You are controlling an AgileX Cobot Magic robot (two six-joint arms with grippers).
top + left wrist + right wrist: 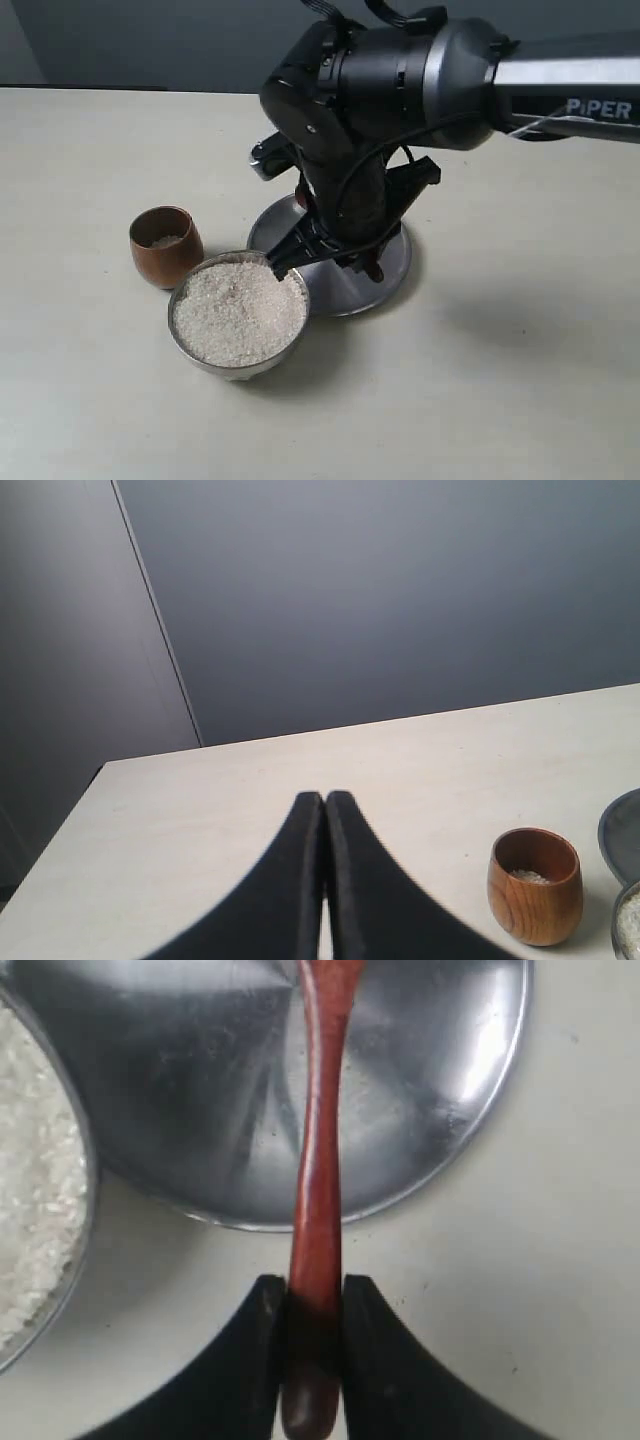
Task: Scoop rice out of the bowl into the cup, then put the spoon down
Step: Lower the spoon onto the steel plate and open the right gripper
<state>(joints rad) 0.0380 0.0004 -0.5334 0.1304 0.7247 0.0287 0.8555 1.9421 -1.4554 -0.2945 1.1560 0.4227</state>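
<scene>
My right gripper [315,1295] is shut on the handle end of the reddish-brown spoon [318,1160]. The spoon's shaft reaches out over the flat steel plate [450,1080], and its small oval end runs out of that view. In the exterior view the right gripper [322,252] hangs low over the plate [395,262], hiding the spoon. The steel bowl [190,345], heaped with white rice [237,312], stands just in front of the plate. The dark-brown wooden cup [165,245] beside it holds a little rice. My left gripper [325,798] is shut and empty above bare table, left of the cup [535,885].
The right arm's black body leans in from the upper right above the plate. The pale table [500,380] spreads around the three vessels. A grey wall stands behind the table's far edge [400,720].
</scene>
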